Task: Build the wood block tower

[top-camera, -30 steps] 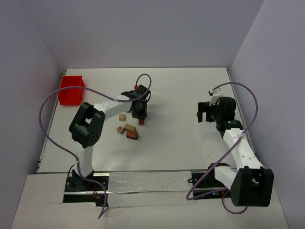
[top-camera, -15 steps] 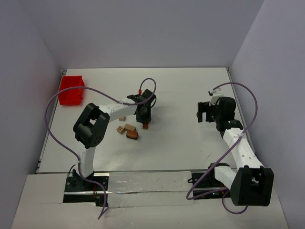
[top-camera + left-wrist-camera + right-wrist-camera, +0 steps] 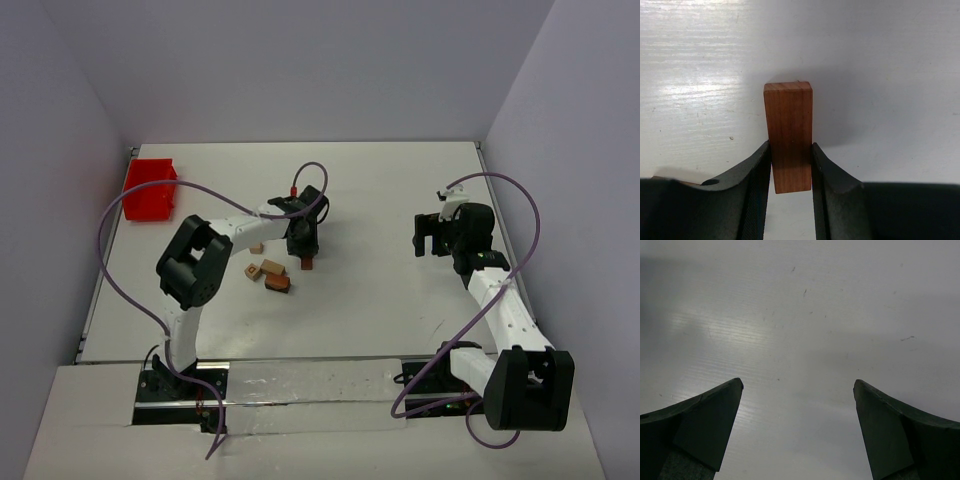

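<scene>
Holding: the left gripper (image 3: 790, 149) pinches a reddish-brown cuboid block (image 3: 788, 117) by its long sides, with the far end poking past the fingertips.
Contact below: I cannot tell whether the block touches the table (image 3: 800, 315).
Loose blocks (image 3: 268, 272): a few lie just left of that gripper, a little nearer the bases, and none is clearly stacked.
Right gripper (image 3: 797, 427): spread wide with nothing between its fingers, well apart from the blocks.
Progress: no tower stands yet, so every placement seems left to do.

We see a reddish-brown cuboid (image 3: 788, 135) with vertical grain, pinched on its long sides by the left gripper (image 3: 790, 156). Left of it lie a tan cube (image 3: 257, 247), a small tan block (image 3: 252, 270), and a tan cuboid (image 3: 272, 267) touching a dark brown block (image 3: 278, 283).
</scene>
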`<act>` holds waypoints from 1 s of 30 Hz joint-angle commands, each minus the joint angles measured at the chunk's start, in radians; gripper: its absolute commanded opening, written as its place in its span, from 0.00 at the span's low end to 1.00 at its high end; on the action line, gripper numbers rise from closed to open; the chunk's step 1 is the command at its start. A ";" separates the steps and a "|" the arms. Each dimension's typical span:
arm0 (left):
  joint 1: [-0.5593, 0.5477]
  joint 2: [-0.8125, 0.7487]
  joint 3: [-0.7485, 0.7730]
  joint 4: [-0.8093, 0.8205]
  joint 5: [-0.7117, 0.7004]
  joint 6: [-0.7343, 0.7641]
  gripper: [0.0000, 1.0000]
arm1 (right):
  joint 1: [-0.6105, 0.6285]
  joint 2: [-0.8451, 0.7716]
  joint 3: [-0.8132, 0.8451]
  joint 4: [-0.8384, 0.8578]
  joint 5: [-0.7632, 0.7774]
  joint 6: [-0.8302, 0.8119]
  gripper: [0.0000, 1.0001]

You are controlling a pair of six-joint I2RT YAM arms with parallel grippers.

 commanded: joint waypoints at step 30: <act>-0.031 -0.130 0.051 -0.008 0.015 0.087 0.92 | 0.004 -0.020 0.029 0.024 0.007 -0.003 1.00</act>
